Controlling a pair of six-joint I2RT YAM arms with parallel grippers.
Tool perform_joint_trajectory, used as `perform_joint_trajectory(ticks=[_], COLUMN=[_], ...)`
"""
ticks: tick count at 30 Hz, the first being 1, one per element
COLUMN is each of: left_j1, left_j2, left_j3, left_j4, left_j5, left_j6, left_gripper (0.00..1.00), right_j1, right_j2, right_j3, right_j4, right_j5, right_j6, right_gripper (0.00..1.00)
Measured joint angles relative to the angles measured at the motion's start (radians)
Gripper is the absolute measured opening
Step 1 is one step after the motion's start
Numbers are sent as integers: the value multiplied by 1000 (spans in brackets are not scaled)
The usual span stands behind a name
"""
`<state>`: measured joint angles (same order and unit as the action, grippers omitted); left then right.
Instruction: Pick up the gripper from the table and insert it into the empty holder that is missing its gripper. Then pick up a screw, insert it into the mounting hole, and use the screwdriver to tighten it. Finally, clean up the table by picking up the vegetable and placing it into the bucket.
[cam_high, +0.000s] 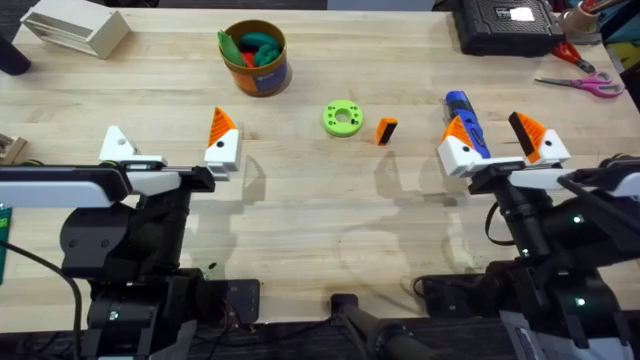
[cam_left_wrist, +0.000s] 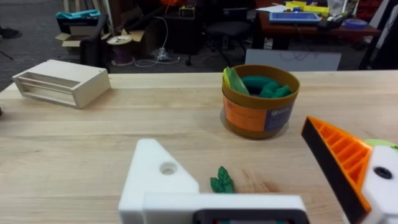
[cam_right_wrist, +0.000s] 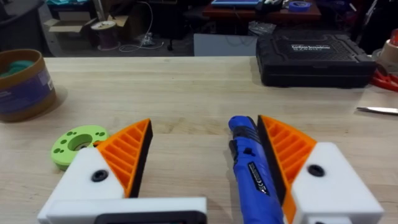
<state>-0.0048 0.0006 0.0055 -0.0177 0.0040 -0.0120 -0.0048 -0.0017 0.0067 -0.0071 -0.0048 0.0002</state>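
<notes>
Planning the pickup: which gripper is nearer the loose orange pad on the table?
Right. The orange pad lies just left of the right gripper, beside the green ring. The left gripper sits farther off, across the table's middle.

Orange pad (cam_high: 386, 131) — loose on table.

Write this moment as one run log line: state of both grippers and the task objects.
left gripper: open, one pad missing | right gripper: open beside screwdriver | orange pad: on table | bucket: holds green toys
</notes>
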Motion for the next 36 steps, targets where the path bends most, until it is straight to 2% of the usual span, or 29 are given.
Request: perform_joint_trajectory(ticks=[13,20,26,30,35,36], left_j1=[0,0,0,0,0,0], left_j2=[0,0,4,60,224,328], left_j3=[0,21,200,350,533,631], left_j4=[5,-5,-131,-245,-408,-496], left_j5=[0,0,-1,-15,-32,-34], left_j6=[0,0,0,0,0,0], left_gripper=[985,985,985,985,985,985], right_j1=[0,0,0,0,0,0], right_j2=[0,0,2,8,112,196], right_j3=[0,14,158,295,469,558], right_j4=[3,71,41,-62,-231,-299], right_j5=[-1,-5,-9,-11,-11,-12], right_j6=[0,0,0,0,0,0], right_gripper=[991,991,990,990,990,990])
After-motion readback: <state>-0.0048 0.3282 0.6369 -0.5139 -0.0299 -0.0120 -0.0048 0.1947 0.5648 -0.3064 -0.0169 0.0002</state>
